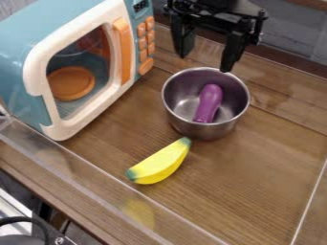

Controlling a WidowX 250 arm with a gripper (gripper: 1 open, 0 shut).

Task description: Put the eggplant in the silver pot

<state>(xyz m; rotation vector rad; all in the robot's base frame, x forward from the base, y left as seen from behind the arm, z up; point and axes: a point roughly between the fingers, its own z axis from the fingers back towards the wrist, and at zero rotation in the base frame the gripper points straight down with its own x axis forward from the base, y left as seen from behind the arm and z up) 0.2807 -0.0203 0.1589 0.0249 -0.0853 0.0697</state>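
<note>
You see the glossy purple toy eggplant [208,102] inside the round, shiny stainless-steel pot [206,88]; it lies lengthwise in there, one end toward the pot's far side and the other toward its near side; at which end the stem cap is, you cannot tell. Your black robot gripper [207,46] is above and beyond the pot, near the far edge of the brown wooden worktop [250,182]; its two fingers stand wide apart, pointing downward, and between them nothing is held; the gripper and the eggplant are well apart.

On the near side of the pot, between it and the near edge of the worktop, you have the curved yellow toy banana [160,163] with green ends; it does not touch the pot. Toward the far left corner of the worktop stands the teal toy microwave [57,38], with its white front frame and orange handle; you can look through its front opening and see a round orange plate [72,83] inside.
</note>
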